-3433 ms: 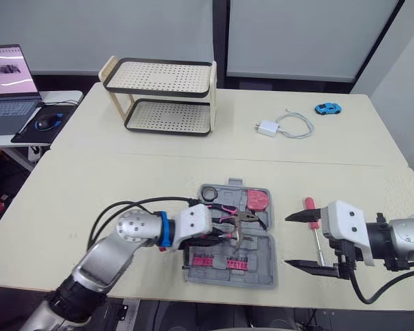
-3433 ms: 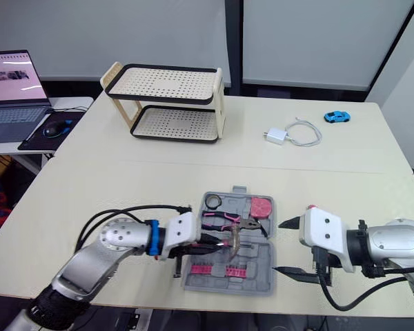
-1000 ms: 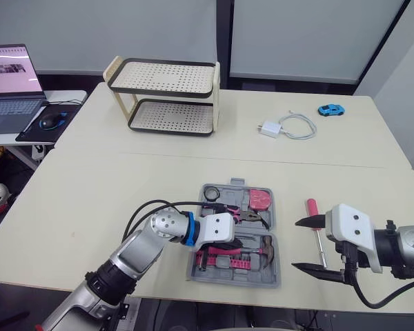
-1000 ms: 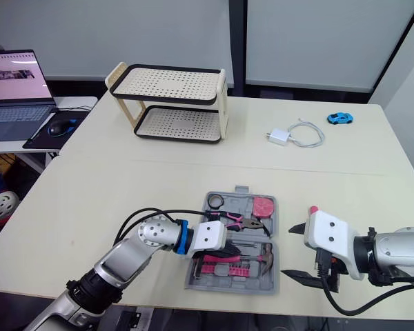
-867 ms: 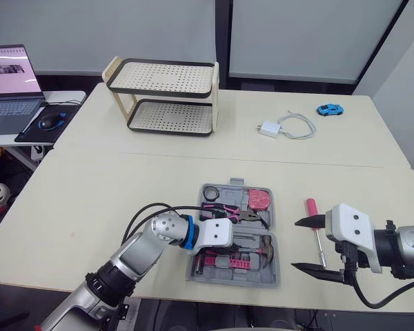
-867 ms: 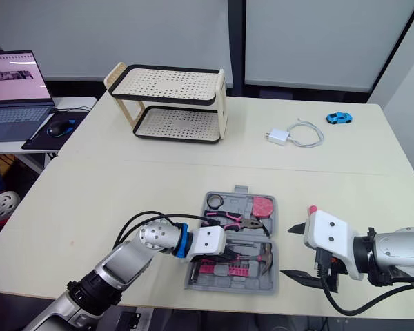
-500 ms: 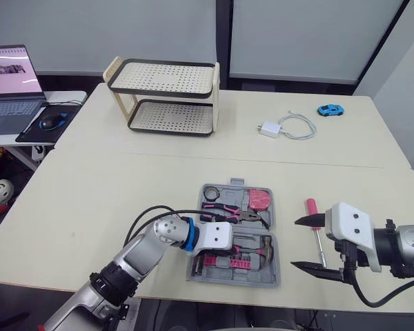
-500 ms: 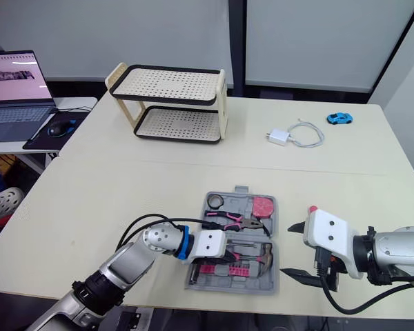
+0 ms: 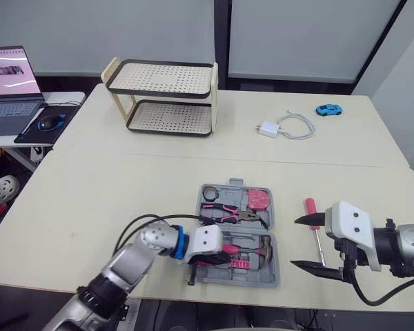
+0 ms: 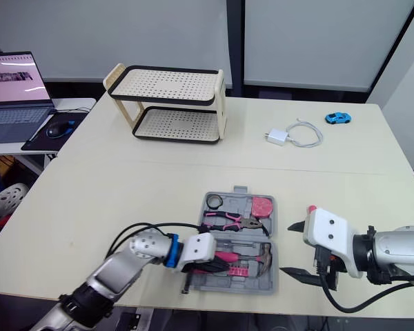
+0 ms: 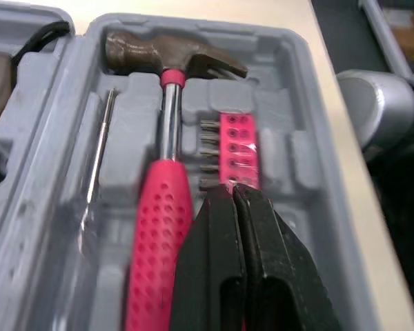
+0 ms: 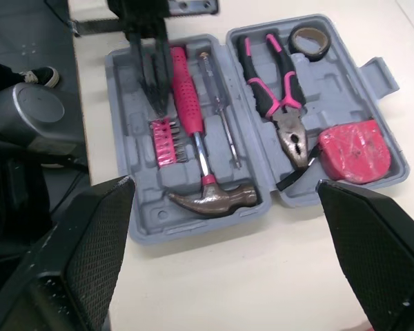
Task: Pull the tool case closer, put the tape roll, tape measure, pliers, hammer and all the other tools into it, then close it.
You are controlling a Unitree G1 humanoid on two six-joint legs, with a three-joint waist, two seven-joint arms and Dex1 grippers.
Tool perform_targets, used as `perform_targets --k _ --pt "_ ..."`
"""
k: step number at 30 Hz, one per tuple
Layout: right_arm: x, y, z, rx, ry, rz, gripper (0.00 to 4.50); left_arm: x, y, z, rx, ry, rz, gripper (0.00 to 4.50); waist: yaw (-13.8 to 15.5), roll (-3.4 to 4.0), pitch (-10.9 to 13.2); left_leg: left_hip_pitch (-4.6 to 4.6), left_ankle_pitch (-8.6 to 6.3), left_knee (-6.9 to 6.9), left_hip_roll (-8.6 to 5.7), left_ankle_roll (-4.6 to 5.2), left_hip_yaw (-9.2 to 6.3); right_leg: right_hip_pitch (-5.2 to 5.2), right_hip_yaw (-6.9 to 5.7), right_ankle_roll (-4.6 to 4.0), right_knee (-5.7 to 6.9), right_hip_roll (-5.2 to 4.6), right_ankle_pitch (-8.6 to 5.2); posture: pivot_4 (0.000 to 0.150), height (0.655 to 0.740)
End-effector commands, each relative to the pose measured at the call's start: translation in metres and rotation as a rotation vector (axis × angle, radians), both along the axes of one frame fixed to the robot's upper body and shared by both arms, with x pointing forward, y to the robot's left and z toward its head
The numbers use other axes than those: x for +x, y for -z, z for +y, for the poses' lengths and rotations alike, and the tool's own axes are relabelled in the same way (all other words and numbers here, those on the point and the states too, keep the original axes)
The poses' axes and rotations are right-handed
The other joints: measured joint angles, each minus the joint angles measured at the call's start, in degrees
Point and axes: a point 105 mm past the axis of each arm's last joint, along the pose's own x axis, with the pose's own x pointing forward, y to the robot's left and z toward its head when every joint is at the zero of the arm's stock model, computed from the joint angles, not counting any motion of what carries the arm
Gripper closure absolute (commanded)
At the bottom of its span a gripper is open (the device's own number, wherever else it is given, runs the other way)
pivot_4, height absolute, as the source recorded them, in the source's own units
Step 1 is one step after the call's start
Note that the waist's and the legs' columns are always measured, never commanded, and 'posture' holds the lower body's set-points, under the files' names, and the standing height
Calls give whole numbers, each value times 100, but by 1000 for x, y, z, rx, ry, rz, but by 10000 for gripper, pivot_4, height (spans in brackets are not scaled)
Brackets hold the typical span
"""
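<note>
The grey tool case (image 9: 262, 274) lies open near the table's front edge. Its far half holds the tape roll (image 9: 210, 193), the pink-handled pliers (image 9: 228, 211) and the pink tape measure (image 9: 259, 199). In the near half lie the hammer (image 11: 162, 172), a pink bit strip (image 11: 236, 148) and a thin screwdriver (image 12: 217, 114). My left gripper (image 9: 221, 258) is shut with nothing in it, low over the near half beside the hammer's handle. A red-handled screwdriver (image 9: 312, 210) lies on the table right of the case. My right gripper (image 9: 294, 241) stands open beside it.
A two-tier perforated rack (image 9: 167, 96) stands at the back left. A white charger with its cable (image 9: 283, 127) and a blue toy car (image 9: 328, 109) lie at the back right. A laptop (image 9: 7, 86) sits on a side table to the left.
The hammer went from my left gripper into the case's near half and was let go. The left gripper then drew back toward the case's near left corner. The right arm stayed put.
</note>
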Motion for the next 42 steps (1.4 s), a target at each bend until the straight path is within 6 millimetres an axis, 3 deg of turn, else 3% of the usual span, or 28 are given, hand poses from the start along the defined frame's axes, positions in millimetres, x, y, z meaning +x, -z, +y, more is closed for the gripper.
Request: perform_targets --k 1,6,11,15,17,21,27,32,36,42 --pt "6 -14 -2 15 26 -92 0 2 -40 18 -112 -20 -59 44665 3 0 0 1 0 0 0 0 0 1 0 0 -1 -1 0 1500 7350" --pt "15 -18 -26 6 168 -193 0 12 -62 65 -149 -189 -113 44665 5 0 0 0 0 -4 0 0 1 -2 0 -1 -4 -1 -1 1500 7350" --pt "12 -7 -59 -5 335 -270 0 14 -50 121 -85 -399 -123 44665 7 0 0 -1 0 -6 0 0 4 -4 0 -1 -6 -2 -1 1500 7350" --pt "7 2 -94 26 497 -314 0 7 -37 154 -85 -568 -84 36180 2 1 0 1 -1 -6 1 0 6 -2 2 -2 -4 -2 -2 1500 7350" --pt "3 8 -113 48 598 -339 0 -1 -26 170 -87 -660 -60 29820 1 0 0 4 -1 -7 2 0 8 -1 4 -2 -4 -2 -2 1500 7350" --pt "-9 26 -135 79 720 -337 0 -12 -13 179 -95 -723 -49 17834 -5 1 -1 7 -1 -13 4 0 11 -2 5 -7 -4 -2 -5 1500 7350" --pt "-35 56 -136 69 730 -212 0 -16 -11 182 -117 -771 -62 295 -3 5 -4 10 -1 -14 6 0 13 0 7 -12 -2 -1 -9 1500 7350" --pt "-54 71 -132 61 687 -83 0 -15 -14 188 -134 -867 -102 295 -14 6 -6 14 -2 -15 8 0 19 0 12 -13 -3 0 -12 1500 7350" --pt "-51 73 -130 52 657 -94 0 -18 -13 195 -148 -970 -98 295 -22 4 -8 19 -2 -16 11 0 26 2 17 -13 -2 1 -14 1500 7350" --pt "-45 75 -127 55 641 -103 0 -23 -13 197 -133 -964 -87 295 -7 2 -10 20 -2 -16 13 -2 27 2 17 -14 -2 3 -17 1500 7350"
